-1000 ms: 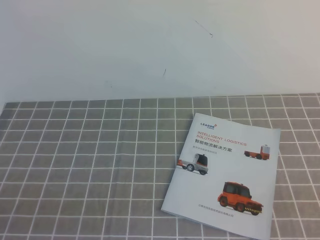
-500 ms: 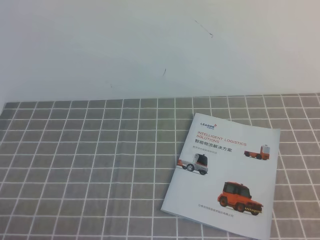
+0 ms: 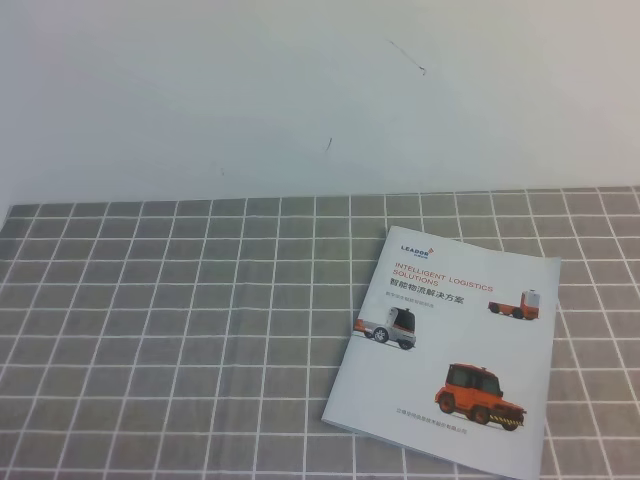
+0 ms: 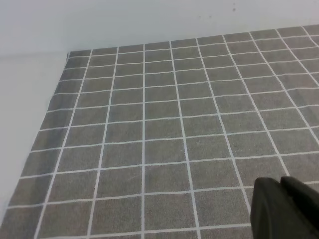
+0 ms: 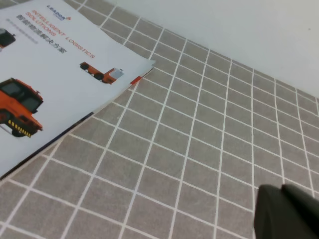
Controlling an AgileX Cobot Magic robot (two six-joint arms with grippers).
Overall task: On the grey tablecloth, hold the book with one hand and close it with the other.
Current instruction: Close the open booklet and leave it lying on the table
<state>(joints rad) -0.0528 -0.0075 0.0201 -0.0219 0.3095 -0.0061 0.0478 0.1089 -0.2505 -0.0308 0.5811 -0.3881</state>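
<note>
The book (image 3: 450, 350) lies closed and flat on the grey tablecloth (image 3: 200, 330), right of centre, cover up, showing orange vehicles and orange title text. In the right wrist view the book (image 5: 55, 84) fills the upper left, well away from my right gripper (image 5: 282, 189), a dark tip at the bottom right. The two dark fingers there sit together with nothing between them. My left gripper (image 4: 280, 181) shows the same way over bare tablecloth (image 4: 164, 124), fingers together and empty. Neither arm appears in the exterior high view.
A plain white surface (image 3: 300, 100) with a few small dark marks extends beyond the cloth's far edge. In the left wrist view the cloth's left edge (image 4: 50, 114) borders a white surface (image 4: 25, 99). Only gridded cloth (image 5: 199, 139) lies to the right of the book.
</note>
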